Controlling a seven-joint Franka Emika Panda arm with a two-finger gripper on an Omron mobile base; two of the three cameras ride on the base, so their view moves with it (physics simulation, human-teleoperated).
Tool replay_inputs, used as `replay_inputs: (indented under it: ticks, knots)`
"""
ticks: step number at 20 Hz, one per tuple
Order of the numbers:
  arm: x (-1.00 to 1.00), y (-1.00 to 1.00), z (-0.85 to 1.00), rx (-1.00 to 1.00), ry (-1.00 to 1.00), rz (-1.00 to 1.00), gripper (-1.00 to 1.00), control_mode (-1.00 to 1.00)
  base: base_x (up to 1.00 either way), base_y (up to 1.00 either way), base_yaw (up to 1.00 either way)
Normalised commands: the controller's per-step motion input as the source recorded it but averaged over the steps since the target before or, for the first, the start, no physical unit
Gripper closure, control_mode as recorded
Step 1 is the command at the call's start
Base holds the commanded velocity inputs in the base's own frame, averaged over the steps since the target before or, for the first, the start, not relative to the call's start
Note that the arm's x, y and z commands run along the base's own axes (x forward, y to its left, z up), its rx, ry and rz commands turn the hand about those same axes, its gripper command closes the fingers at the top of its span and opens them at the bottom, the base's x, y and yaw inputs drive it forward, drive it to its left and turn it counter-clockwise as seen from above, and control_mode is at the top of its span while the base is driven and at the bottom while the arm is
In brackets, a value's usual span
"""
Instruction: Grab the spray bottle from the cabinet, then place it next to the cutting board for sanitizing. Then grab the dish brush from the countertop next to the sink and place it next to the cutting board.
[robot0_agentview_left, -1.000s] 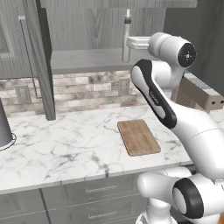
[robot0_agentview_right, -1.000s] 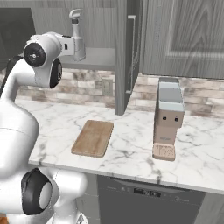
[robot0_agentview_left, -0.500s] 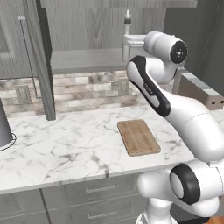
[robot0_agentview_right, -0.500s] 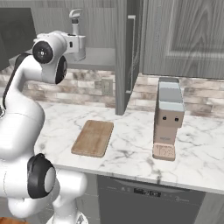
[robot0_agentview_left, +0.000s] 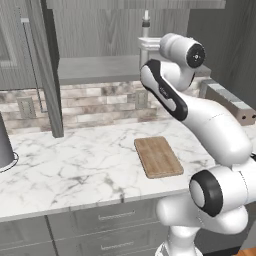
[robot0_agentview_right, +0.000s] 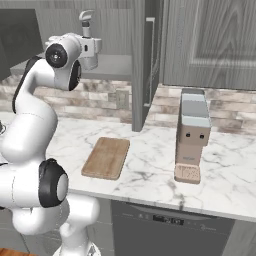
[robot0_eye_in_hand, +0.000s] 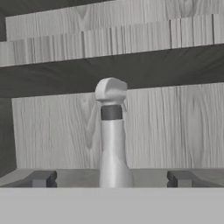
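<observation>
The spray bottle (robot0_eye_in_hand: 112, 140) stands upright on the grey shelf (robot0_agentview_left: 95, 67) of the open cabinet (robot0_agentview_left: 47, 65), its trigger head (robot0_agentview_left: 145, 20) poking above my hand. My gripper (robot0_eye_in_hand: 111, 179) is open, level with the bottle's upper body. One fingertip (robot0_eye_in_hand: 41, 178) sits on each side of the bottle, both well apart from it. From the right base the hand (robot0_agentview_right: 92, 50) is at the shelf's front, just under the nozzle (robot0_agentview_right: 86, 21). The cutting board (robot0_agentview_left: 157, 156) lies flat on the marble countertop (robot0_agentview_left: 75, 170) below the arm. The dish brush and sink are out of view.
The cabinet door (robot0_agentview_right: 141, 65) hangs open, edge-on, to the right of the hand. A grey and tan coffee machine (robot0_agentview_right: 192, 132) stands on the counter right of the board (robot0_agentview_right: 106, 157). A dark cylinder (robot0_agentview_left: 4, 147) sits at the counter's far left.
The arm's upper joints have swung a little toward the cabinet. The hand stays at the shelf with the bottle between its open fingers.
</observation>
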Motion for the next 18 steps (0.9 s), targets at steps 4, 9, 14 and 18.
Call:
replay_inputs:
  ticks: [4, 9, 14, 18]
  knots:
    - [0.34, 0.0, 0.0, 0.0, 0.0, 0.0, -1.0, -1.0, 0.0, 0.0, 0.0]
    - [0.3, 0.0, 0.0, 0.0, 0.0, 0.0, -1.0, -1.0, 0.0, 0.0, 0.0]
    - [0.29, 0.0, 0.0, 0.0, 0.0, 0.0, -1.0, -1.0, 0.0, 0.0, 0.0]
    - [0.3, 0.0, 0.0, 0.0, 0.0, 0.0, -1.0, -1.0, 0.0, 0.0, 0.0]
